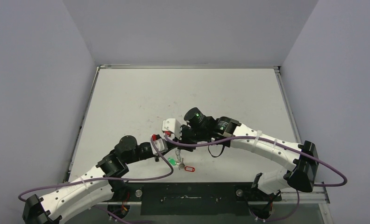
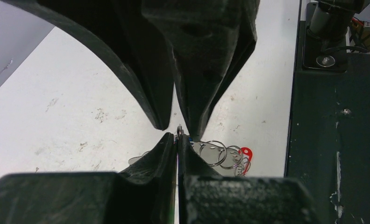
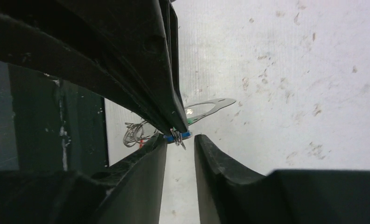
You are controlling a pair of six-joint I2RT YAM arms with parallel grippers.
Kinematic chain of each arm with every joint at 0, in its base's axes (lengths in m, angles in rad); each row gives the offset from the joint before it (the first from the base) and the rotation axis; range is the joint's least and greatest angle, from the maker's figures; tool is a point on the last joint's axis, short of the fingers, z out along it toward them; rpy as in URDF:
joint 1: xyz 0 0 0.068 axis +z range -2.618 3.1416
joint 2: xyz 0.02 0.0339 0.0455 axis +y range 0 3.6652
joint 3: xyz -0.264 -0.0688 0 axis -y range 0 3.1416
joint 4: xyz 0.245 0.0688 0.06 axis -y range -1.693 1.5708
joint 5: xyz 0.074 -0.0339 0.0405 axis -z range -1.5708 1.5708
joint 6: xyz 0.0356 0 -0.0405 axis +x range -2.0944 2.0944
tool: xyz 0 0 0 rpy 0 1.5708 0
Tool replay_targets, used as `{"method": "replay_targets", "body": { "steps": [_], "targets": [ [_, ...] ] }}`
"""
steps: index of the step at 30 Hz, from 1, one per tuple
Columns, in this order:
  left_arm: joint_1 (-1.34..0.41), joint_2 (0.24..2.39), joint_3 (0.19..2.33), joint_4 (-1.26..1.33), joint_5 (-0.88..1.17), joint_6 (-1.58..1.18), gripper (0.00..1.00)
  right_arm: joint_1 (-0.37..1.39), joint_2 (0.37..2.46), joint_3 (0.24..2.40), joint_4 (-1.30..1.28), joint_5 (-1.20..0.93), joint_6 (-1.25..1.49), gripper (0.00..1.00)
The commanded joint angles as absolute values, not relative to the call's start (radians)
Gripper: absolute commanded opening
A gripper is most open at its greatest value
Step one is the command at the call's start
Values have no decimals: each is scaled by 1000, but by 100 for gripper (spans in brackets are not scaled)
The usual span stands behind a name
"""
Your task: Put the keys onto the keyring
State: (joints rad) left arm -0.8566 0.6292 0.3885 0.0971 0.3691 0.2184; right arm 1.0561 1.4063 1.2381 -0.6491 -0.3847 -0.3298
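Note:
My left gripper (image 2: 178, 137) is shut on a small wire loop with a blue-tagged key (image 3: 185, 135) at its tips. My right gripper (image 3: 181, 138) meets it tip to tip from the opposite side. It is open, and the loop sits in the gap near one fingertip, ungripped. The keyring (image 3: 216, 103), a flat silver hoop with wire loops (image 2: 216, 152), lies on the table below the two grippers. A green tag (image 1: 172, 161) and a red tag (image 1: 189, 169) lie by it. In the top view both grippers meet near the table's front middle.
The black base plate (image 2: 332, 140) and the arm mounts border the table's near edge just in front of the keys. A purple cable (image 1: 141, 177) loops across the front of the table. Grey walls enclose the white table (image 1: 183, 88) on three sides.

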Motion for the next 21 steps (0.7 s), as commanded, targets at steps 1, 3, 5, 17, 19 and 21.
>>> {"method": "replay_targets", "body": {
  "steps": [1,3,5,17,19,21],
  "targets": [
    [-861,593,331,249,344,179,0,1033,1356,1213,-527,-414,-330,42],
    [-861,572,285,337,332,153,0,998,1321,1168,-472,-462,-321,51],
    [-861,556,230,427,327,131,0,952,1290,1118,-408,-529,-303,54],
    [-861,469,72,800,304,59,0,847,1186,914,-139,-798,-239,53],
    [-861,466,65,818,310,52,0,847,1196,906,-114,-809,-219,52],
    [-861,463,64,821,317,48,0,847,1203,900,-85,-818,-199,50]
  ]
}}
